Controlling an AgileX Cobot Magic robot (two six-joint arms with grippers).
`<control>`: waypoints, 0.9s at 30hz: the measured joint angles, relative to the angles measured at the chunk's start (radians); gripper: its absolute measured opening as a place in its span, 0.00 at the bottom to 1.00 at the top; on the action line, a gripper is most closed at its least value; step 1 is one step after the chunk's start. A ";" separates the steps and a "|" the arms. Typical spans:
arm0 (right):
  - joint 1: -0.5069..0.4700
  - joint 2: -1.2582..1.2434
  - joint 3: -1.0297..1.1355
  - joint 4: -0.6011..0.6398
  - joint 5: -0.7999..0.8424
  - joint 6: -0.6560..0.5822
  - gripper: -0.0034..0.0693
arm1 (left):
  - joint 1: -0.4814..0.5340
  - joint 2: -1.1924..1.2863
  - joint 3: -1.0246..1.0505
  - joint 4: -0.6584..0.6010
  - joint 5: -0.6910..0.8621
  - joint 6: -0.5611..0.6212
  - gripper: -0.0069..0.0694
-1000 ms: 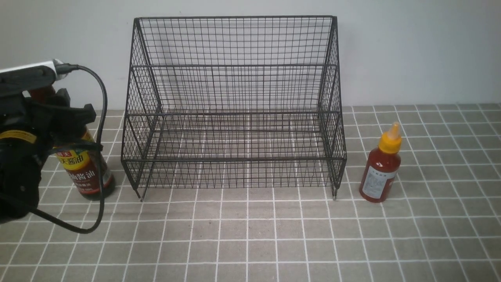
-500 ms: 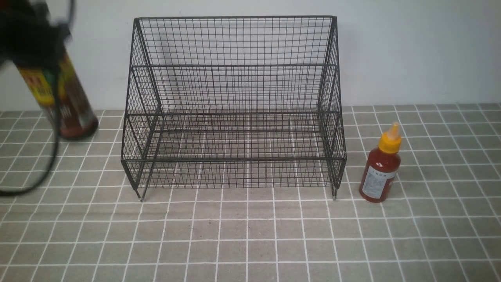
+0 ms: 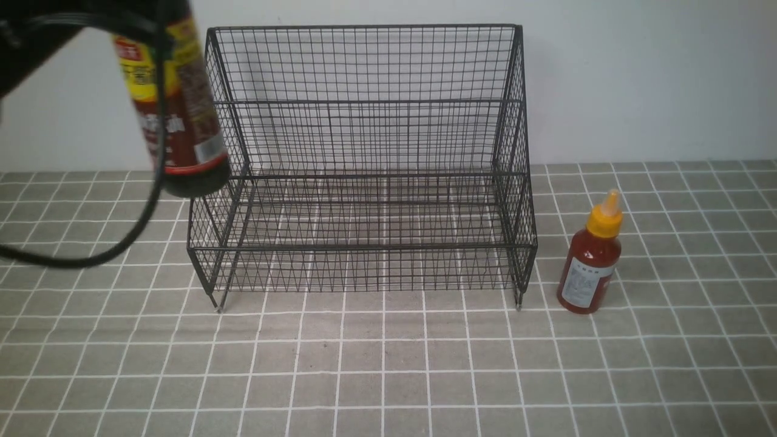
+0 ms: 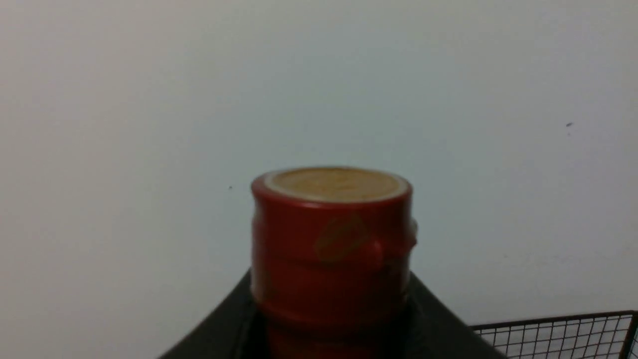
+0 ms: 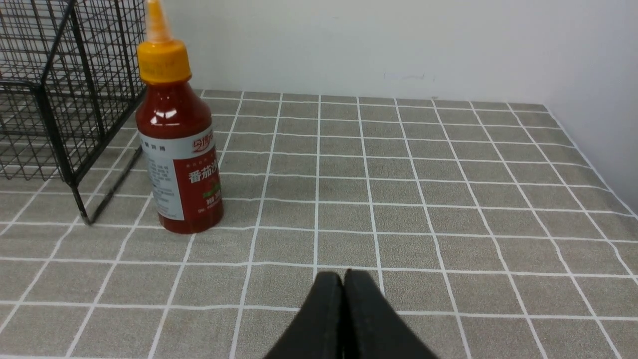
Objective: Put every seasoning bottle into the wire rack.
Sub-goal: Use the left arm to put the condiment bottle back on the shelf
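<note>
the left gripper (image 4: 331,329) was clamped on the soy sauce bottle (image 3: 176,115) near its top, a black finger (image 4: 219,329) on either side just under the red-brown cap (image 4: 331,239); in the front view the bottle hung in the air, clear of the table (image 3: 388,364), tilted so that its base leaned toward the rack (image 3: 364,176) and its top reached the upper edge of the picture; the base showed against the rack's left side, level with the middle tier, but i could not tell whether it was over the rack's side or in front of it; a black cable (image 3: 121,243) drooped from the arm across the bottle's label and looped low over the tiles on the left; the rack stood on its short feet against the white wall (image 3: 637,79), with nothing on its tiers; the red sauce bottle (image 3: 592,261) stood upright on the table just beside the rack's right front foot, apart from it, its yellow nozzle pointing up and its white label turned to the front; the right gripper (image 5: 344,309) was low over the tiles, near that bottle but not touching it, its two black jaws pressed together with nothing between them.
</note>
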 joint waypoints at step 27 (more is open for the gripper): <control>0.000 0.000 0.000 0.000 0.000 0.000 0.03 | -0.005 0.236 -0.106 0.001 -0.075 -0.002 0.42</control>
